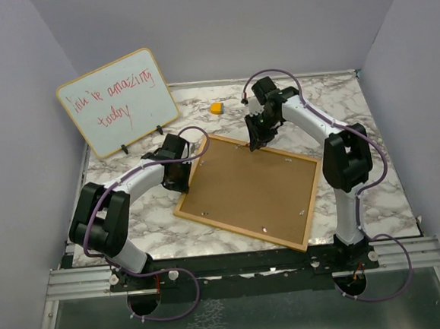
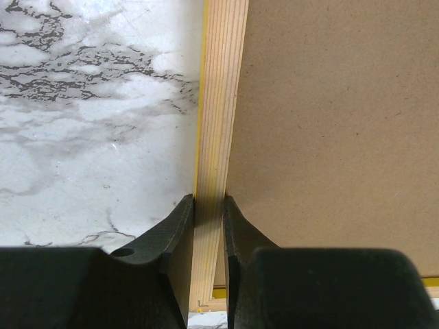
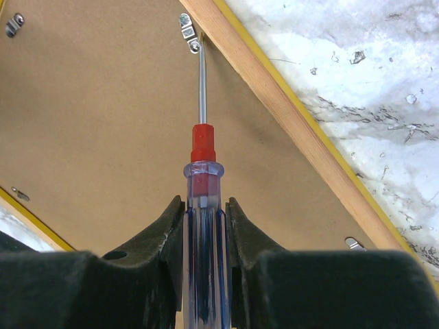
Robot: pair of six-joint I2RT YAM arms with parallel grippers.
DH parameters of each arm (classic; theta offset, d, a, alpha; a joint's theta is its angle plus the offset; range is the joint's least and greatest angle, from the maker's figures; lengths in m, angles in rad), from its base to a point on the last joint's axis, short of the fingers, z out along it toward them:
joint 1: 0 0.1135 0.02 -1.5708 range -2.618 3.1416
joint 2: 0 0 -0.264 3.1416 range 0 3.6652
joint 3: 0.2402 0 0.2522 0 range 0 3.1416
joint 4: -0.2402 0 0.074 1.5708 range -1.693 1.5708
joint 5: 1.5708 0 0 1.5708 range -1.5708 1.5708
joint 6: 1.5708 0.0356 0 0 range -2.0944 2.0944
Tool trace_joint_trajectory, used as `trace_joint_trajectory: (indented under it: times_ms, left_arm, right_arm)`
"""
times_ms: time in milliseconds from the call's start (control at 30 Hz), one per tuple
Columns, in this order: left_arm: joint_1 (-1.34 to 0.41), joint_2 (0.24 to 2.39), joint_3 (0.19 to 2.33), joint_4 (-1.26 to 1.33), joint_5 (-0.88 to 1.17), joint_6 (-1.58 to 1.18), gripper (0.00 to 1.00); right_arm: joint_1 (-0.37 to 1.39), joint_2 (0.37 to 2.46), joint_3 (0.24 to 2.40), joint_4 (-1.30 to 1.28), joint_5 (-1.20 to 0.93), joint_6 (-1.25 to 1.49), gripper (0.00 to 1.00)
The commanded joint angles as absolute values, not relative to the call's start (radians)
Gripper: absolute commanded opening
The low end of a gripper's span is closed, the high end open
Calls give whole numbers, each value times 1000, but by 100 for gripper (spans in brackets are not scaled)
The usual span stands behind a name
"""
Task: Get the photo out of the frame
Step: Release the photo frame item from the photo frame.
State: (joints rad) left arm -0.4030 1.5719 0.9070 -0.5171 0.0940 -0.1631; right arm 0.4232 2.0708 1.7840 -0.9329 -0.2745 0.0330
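The frame [image 1: 245,189] lies face down on the marble table, its brown back up and its thin yellow border showing at the edges. The photo is hidden under that back. My left gripper [image 1: 184,175] is shut on the frame's left wooden rail [image 2: 218,123], one finger on each side of it [image 2: 209,205]. My right gripper [image 3: 205,205] is shut on a screwdriver [image 3: 203,147] with a clear blue handle and red collar. Its thin shaft points at a small metal clip [image 3: 188,31] beside the far rail of the frame, and the tip touches or nearly touches it.
A wood-edged whiteboard [image 1: 117,102] with red handwriting stands at the back left. A small yellow object [image 1: 216,107] lies on the marble behind the frame. More clips [image 3: 353,242] sit along the back's edges. Grey walls close in the table on three sides.
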Motion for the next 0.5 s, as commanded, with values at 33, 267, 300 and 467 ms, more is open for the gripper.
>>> trace_joint_trajectory:
  times_ms: [33, 267, 300, 467]
  left_arm:
    - [-411, 1589, 887, -492, 149, -164, 21]
    - [-412, 1592, 884, -492, 149, -163, 15]
    - [-411, 1592, 884, -492, 146, -163, 14]
    - [-411, 1598, 887, -492, 146, -161, 11]
  right_arm:
    - [419, 2059, 1769, -967, -238, 8, 1]
    - [420, 2118, 1812, -997, -249, -35, 1]
    - [420, 2121, 1816, -996, -268, -40, 1]
    - [426, 2105, 1812, -990, -325, -67, 1]
